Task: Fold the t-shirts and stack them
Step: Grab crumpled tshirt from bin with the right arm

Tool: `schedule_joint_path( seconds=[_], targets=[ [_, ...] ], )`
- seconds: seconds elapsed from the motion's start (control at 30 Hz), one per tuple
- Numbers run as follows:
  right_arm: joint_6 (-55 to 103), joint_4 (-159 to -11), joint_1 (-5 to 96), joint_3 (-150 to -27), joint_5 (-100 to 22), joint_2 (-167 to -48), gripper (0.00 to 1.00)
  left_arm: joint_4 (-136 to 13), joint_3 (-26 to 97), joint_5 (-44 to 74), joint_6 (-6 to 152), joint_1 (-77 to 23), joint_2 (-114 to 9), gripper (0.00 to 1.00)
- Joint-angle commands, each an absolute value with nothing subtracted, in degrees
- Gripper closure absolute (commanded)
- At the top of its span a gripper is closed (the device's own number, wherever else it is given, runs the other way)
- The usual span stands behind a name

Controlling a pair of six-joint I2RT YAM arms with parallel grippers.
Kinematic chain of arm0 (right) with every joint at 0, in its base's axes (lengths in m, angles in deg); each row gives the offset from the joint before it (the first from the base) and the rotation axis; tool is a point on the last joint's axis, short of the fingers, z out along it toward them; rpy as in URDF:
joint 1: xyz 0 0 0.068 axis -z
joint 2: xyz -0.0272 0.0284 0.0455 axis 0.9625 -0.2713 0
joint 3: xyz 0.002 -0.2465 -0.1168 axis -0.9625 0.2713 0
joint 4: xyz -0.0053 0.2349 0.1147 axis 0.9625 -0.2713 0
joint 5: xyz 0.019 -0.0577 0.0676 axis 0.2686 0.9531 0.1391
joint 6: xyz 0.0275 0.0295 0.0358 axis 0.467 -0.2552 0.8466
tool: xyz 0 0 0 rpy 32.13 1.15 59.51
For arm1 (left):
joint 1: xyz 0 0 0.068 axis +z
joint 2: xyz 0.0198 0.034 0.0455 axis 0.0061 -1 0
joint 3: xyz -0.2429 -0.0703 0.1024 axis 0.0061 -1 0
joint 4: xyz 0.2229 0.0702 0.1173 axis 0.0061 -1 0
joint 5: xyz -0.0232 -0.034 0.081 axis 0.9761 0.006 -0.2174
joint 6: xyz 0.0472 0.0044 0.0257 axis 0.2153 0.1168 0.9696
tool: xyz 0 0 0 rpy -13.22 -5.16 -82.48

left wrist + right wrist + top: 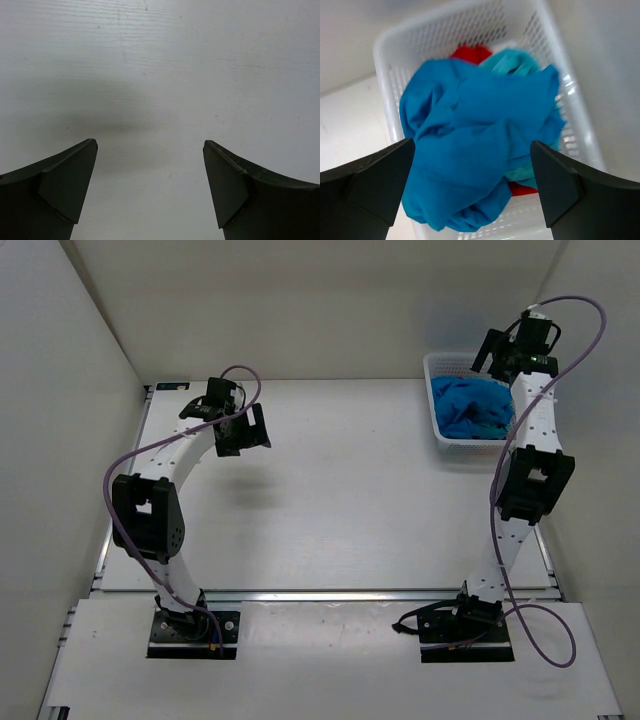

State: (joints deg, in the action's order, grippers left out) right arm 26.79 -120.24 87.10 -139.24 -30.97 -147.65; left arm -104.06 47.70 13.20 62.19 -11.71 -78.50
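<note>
Far right corner of table (340, 500): basket (429, 390). In basket: shirts (470, 135) in a heap, one on top, two partly under it. Over table's far left, well apart from basket: left gripper (245, 430). Above basket's far side: right gripper (498, 352).

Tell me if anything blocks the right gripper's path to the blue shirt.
Nothing visible does: the open right gripper hangs over the white plastic mesh basket, and the royal blue cloth shirt lies topmost, uncovered.

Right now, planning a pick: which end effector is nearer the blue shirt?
Right. The right end effector hangs over the blue shirt; left end effector hovers over the table, far left.
</note>
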Motion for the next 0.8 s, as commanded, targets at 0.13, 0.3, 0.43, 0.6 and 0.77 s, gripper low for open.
schedule_joint_path(
  seconds=[0.13, 0.3, 0.43, 0.6, 0.77],
  targets=[
    [26.8, -124.6, 83.4, -138.0, -33.7, -152.1, 0.4, -102.8, 46.0, 14.5, 61.4, -12.0, -76.0, 0.01],
    [27.7, -125.5, 85.3, -139.2, -40.2, -150.8, 0.85, -101.5, 44.7, 14.5, 61.5, -12.1, -74.7, 0.01],
    [25.4, -127.3, 85.6, -138.0, -41.4, -148.9, 0.89, -100.9, 43.3, 15.2, 61.9, -11.8, -73.3, 0.02],
    [23.0, -127.5, 82.6, -133.3, -33.3, -146.6, 0.2, -100.6, 42.9, 15.3, 61.7, -11.7, -73.2, 0.01],
    [23.3, -127.7, 80.9, -129.3, -33.1, -147.2, 0.03, -101.0, 42.7, 15.3, 61.8, -11.7, -73.0, 0.01]
  ],
)
